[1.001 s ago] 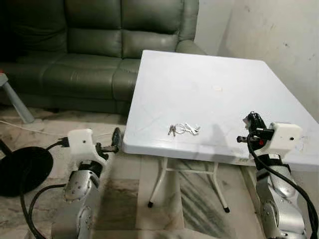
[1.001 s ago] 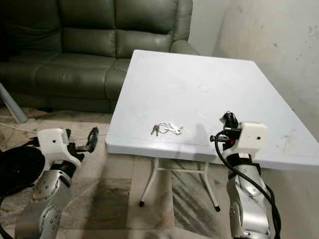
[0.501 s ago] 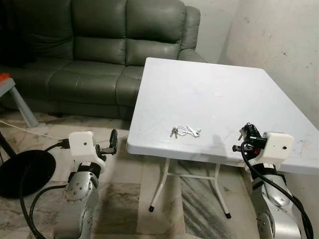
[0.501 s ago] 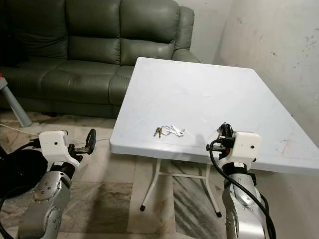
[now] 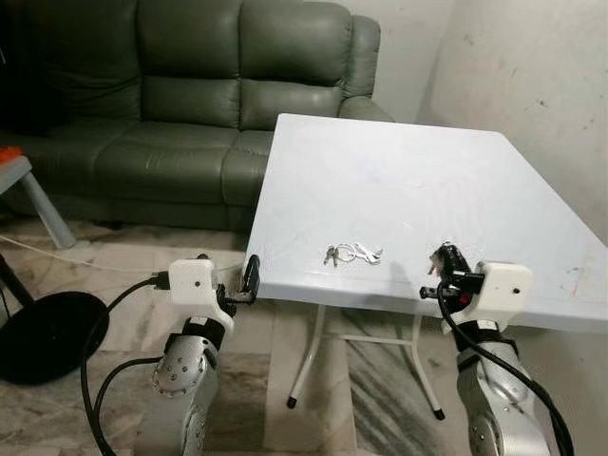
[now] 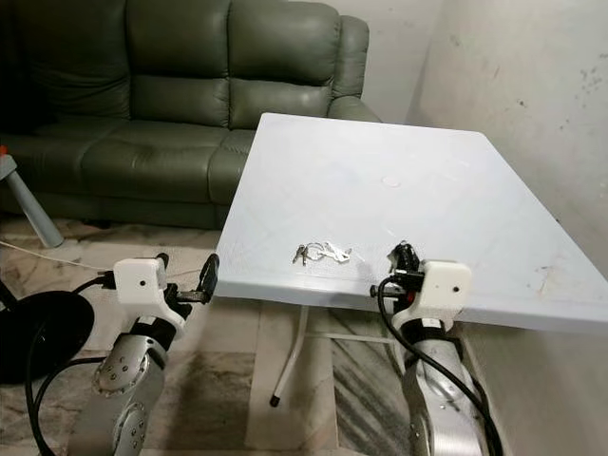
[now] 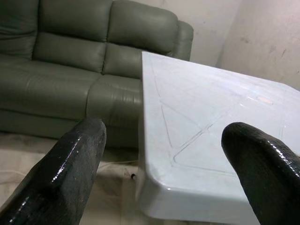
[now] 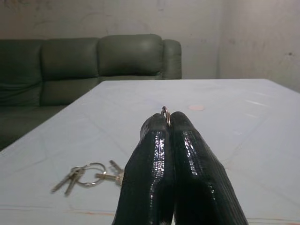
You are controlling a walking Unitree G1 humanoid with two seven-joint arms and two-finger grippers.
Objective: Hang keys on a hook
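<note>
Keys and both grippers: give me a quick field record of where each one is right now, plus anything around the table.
keys: bunch lying flat on the white table, near its front edge
right gripper: low over the table's front edge, to the right of the keys, fingers pressed together on a small metal ring
left gripper: beside the table's front left corner, fingers spread apart, holding nothing
hook: cannot tell where it is
surroundings: green sofa behind the table, black round base on the floor at left
</note>
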